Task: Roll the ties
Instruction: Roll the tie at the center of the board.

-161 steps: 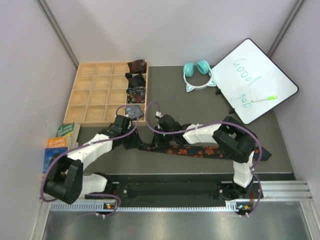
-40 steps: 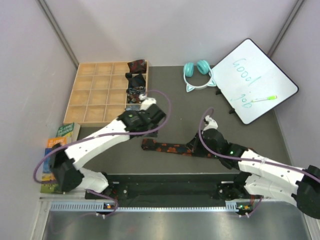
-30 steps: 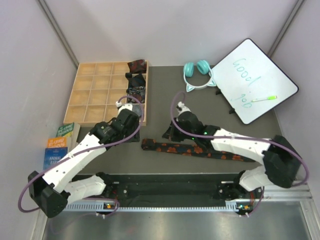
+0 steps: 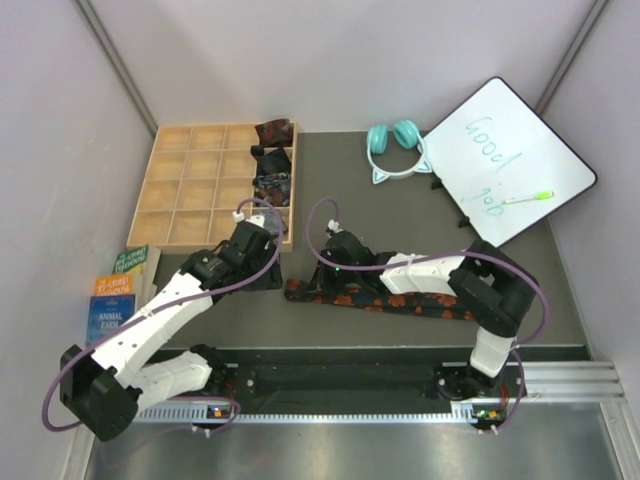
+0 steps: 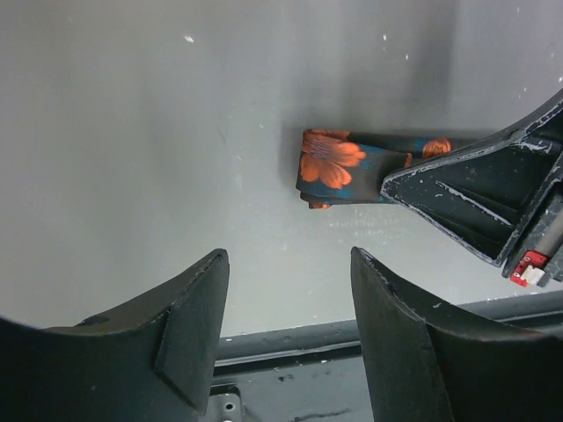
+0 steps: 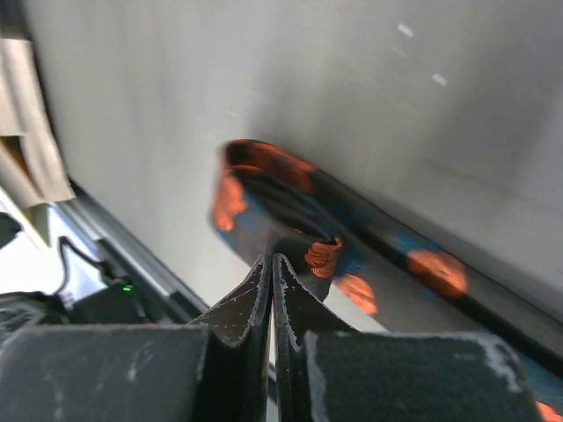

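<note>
A black tie with orange-red blotches (image 4: 385, 299) lies flat along the grey table; its left end (image 5: 332, 166) is folded over on itself. My right gripper (image 4: 318, 272) is shut, its tips (image 6: 272, 261) resting against that folded end (image 6: 264, 189); no fabric shows between the fingers. It shows in the left wrist view (image 5: 479, 200) touching the fold. My left gripper (image 4: 264, 270) is open and empty (image 5: 288, 303), just left of the tie's end. Four rolled ties sit in the tray's right column: dark red (image 4: 274, 131), black (image 4: 272, 158), patterned (image 4: 271, 185), grey-blue.
The wooden compartment tray (image 4: 190, 190) stands at the back left. Teal cat-ear headphones (image 4: 393, 145), a whiteboard (image 4: 505, 160) and a green marker (image 4: 528, 198) lie at the back right. Books (image 4: 115, 290) lie at the left edge. The black rail (image 5: 290, 338) runs along the near edge.
My right gripper has risen a little at the tie's left end, which is now folded over. My left gripper has risen and opened wider beside it.
</note>
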Tool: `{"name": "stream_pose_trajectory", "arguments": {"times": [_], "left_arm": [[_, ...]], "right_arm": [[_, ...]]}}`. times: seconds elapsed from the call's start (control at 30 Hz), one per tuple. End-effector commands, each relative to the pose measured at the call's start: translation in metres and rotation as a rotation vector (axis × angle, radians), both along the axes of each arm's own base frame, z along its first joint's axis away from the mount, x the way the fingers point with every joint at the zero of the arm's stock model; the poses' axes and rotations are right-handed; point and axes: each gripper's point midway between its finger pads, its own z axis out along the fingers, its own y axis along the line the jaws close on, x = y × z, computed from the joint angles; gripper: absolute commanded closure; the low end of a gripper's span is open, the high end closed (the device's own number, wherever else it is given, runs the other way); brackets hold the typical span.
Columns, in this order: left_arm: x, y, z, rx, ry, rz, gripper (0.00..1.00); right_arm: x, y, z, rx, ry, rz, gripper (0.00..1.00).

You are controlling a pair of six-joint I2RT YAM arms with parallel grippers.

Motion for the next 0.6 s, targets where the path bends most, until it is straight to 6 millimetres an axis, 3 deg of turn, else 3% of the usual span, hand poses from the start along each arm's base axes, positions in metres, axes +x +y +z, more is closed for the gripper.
{"name": "stream_pose_trajectory", "arguments": {"times": [0.0, 0.27, 0.57], "left_arm": [[0.005, -0.015, -0.003, -0.091, 0.000, 0.012, 0.38], [0.014, -0.024, -0.011, -0.126, -0.006, 0.023, 0.39], [0.015, -0.030, -0.050, -0.166, 0.059, 0.043, 0.41]], "right_arm": [[0.000, -0.002, -0.004, 0.008, -0.030, -0.011, 1.00], [-0.002, -0.013, -0.016, -0.011, -0.034, -0.019, 1.00], [-0.004, -0.024, -0.027, -0.010, -0.025, -0.027, 1.00]]}}
